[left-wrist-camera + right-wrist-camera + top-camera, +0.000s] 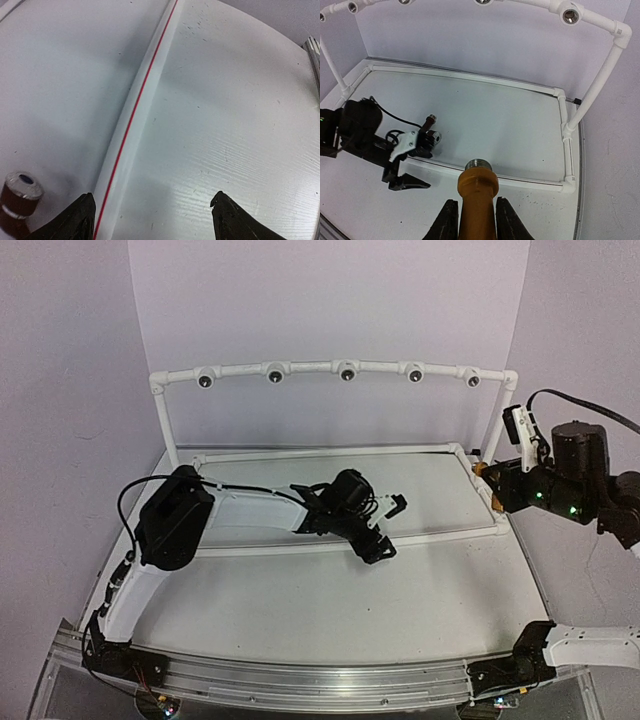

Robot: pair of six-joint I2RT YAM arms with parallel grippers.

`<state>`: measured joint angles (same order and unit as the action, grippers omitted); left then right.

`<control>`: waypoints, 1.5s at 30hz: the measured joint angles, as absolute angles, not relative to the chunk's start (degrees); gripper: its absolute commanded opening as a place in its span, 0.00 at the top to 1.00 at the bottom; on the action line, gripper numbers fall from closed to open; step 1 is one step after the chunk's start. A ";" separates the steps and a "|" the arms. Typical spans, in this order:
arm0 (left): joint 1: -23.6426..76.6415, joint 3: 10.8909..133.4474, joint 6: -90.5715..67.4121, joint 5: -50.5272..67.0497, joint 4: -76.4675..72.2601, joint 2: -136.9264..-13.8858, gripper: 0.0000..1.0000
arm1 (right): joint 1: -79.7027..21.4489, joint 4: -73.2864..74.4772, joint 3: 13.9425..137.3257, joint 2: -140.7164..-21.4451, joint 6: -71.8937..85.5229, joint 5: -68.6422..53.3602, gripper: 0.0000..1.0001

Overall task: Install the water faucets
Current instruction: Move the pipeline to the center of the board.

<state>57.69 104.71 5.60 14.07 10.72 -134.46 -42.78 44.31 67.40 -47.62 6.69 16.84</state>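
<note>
Jaws: right gripper [475,220] clamps smooth orange faucet [478,192], threaded metal tip forward; left gripper [152,212] spread wide, low over white pipe [150,85].

— Where's the left hand [389,528]?
— Over the middle of the desk [300,610], fingers spread, across the low white pipe [450,533].
— Right arm [575,475]?
— Raised at the desk's right edge, beside the pipe frame [310,368].

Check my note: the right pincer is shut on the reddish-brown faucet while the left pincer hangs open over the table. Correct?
Wrong faucet. The right wrist view shows the right pincer shut on the yellow-orange faucet; the reddish-brown faucet lies free beside the left pincer, which does hang open over the table.
</note>
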 measured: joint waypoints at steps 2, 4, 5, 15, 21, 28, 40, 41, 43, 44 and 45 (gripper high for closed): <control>58.88 109.02 8.24 12.64 11.81 -138.50 0.14 | -42.78 44.34 67.40 -46.58 6.11 15.94 0.97; 59.31 111.36 10.53 11.04 12.40 -141.11 0.14 | -42.78 44.44 67.40 -45.68 5.67 15.28 0.96; 59.29 112.81 11.42 10.14 12.67 -142.03 0.14 | -42.79 44.54 67.40 -45.25 5.47 15.08 0.96; 57.80 119.85 16.28 7.20 14.90 -147.51 0.25 | -42.78 45.54 67.70 -44.45 4.44 15.06 1.00; 57.84 120.64 18.27 6.20 14.53 -148.31 0.39 | -42.85 46.23 68.42 -48.44 3.54 24.31 1.00; 58.19 113.29 17.94 5.34 9.94 -145.13 0.72 | -42.83 46.00 68.40 -56.46 -5.12 34.43 1.00; 58.64 93.78 18.31 8.30 5.12 -133.62 0.90 | -42.72 33.22 66.96 -60.77 -34.50 38.10 1.00; 58.61 92.35 17.84 8.76 4.87 -132.76 0.91 | -42.63 31.98 66.41 -61.49 -36.70 38.02 1.00; 58.55 90.06 17.11 9.51 4.48 -131.40 0.91 | -41.93 29.15 64.78 -62.48 -40.75 37.17 1.00; 58.57 88.89 16.81 9.88 4.07 -130.68 0.92 | -41.34 27.59 63.75 -62.82 -42.94 36.41 1.00; 58.57 87.93 16.57 9.98 3.85 -130.10 0.92 | -40.66 26.17 62.76 -62.92 -44.95 35.66 1.00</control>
